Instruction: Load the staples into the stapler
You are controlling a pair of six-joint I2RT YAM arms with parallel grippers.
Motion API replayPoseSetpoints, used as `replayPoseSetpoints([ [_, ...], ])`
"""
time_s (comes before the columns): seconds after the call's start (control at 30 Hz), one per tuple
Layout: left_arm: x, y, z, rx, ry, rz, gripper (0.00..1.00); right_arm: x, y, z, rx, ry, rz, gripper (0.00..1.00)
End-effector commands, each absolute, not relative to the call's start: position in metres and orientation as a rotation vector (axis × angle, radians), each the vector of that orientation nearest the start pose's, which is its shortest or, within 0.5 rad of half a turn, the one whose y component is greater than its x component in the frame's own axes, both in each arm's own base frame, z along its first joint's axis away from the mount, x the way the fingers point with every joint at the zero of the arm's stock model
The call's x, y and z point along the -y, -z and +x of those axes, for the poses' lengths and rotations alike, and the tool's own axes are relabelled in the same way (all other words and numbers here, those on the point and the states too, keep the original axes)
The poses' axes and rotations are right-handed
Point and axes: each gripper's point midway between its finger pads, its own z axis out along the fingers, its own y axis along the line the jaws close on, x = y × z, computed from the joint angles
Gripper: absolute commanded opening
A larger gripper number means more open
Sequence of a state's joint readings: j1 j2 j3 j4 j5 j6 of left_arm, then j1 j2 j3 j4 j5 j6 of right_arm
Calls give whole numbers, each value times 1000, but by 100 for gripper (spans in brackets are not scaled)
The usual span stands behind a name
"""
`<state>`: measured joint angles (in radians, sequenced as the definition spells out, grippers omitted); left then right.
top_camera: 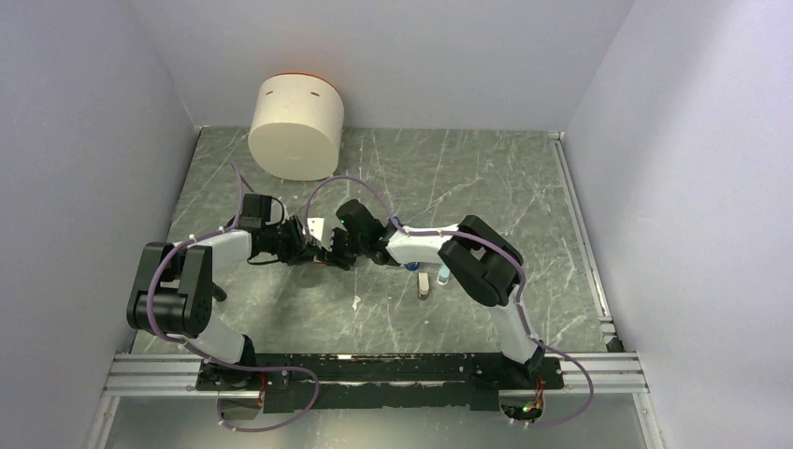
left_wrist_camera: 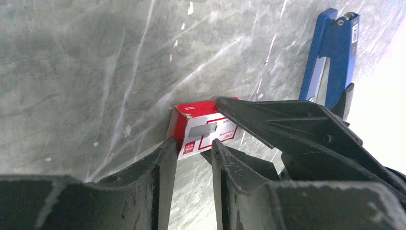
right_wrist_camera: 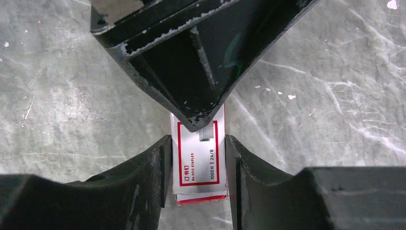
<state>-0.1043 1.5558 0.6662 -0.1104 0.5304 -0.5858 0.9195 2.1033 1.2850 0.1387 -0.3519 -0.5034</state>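
At the red staple box (right_wrist_camera: 198, 165): right fingers (right_wrist_camera: 148, 167) opening at its sides; left fingers (left_wrist_camera: 158, 167) nearly closed at its end, grip unclear; blue stapler (left_wrist_camera: 330, 52) upper right.

Red staples (right_wrist_camera: 198, 163) box with white label, blue stapler (left_wrist_camera: 341, 52), black fingers (right_wrist_camera: 143, 182), green white-veined table (right_wrist_camera: 72, 96)

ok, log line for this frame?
right tool: opening at staples box | left tool: at box end, grip unclear | stapler: unheld, aside
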Motion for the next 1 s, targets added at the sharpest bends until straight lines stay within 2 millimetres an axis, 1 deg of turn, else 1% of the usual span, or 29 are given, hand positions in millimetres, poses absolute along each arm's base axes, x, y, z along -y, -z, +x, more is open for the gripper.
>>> replayPoseSetpoints([
  [0.0,138,-31,286,-2634,917,-400,37,-427,29,285,-1695,-543,-1710,47],
  [0.1,136,-32,287,-2636,899,-399,39,-428,29,283,-1695,-553,-1721,49],
  [0.2,138,-30,287,-2633,921,-403,38,-428,29,282,-1696,-566,-1735,50],
  [0.3,139,-28,287,-2632,941,-416,32,-429,30,279,-1696,-590,-1756,49],
  [0.43,143,-32,299,-2586,986,-439,25,-428,31,271,-1728,-698,-1788,48],
  [0.5,142,-28,301,-2588,972,-459,23,-427,32,269,-1741,-723,-1800,46],
  [0.7,141,-20,300,-2577,990,-488,23,-428,34,271,-1742,-711,-1804,43],
  [0.77,144,-19,298,-2571,1035,-508,25,-429,33,273,-1739,-708,-1795,43],
  [0.8,143,-19,300,-2557,1056,-523,26,-430,31,275,-1745,-701,-1779,44],
  [0.87,140,-18,300,-2552,1067,-547,26,-433,24,282,-1789,-692,-1720,51],
  [0.93,135,-18,300,-2555,1054,-559,26,-433,12,286,-1813,-707,-1668,58],
  [0.97,134,-19,300,-2552,1050,-559,26,-434,3,289,-1808,-716,-1630,63],
])
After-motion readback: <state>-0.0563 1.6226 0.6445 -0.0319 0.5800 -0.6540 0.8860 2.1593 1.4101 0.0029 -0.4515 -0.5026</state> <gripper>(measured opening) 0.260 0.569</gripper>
